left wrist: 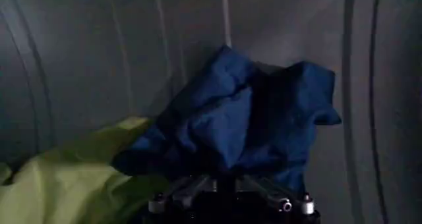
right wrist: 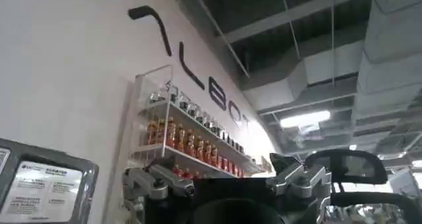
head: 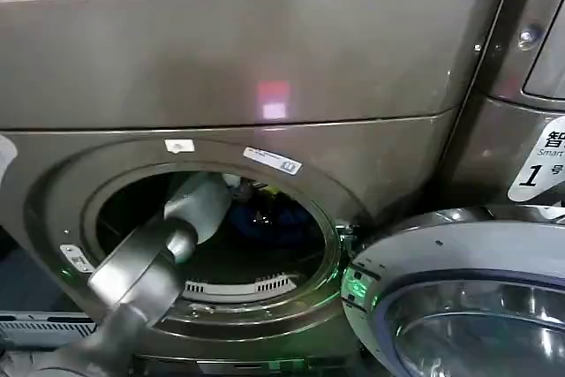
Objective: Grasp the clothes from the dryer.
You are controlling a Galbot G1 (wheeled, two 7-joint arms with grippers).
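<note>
Clothes, a blue one [left wrist: 244,123] on a green one [left wrist: 72,186], sit deep in the dryer [head: 265,68], so my left gripper [left wrist: 227,192] reaches inside. The gripper is shut.

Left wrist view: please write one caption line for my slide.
Inside the dryer drum, the left gripper meets the navy garment, with the yellow-green garment beside it.

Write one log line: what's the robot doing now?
left arm: inside bronze-grey dryer | left gripper: at dark navy blue garment | yellow-green garment: beside
</note>
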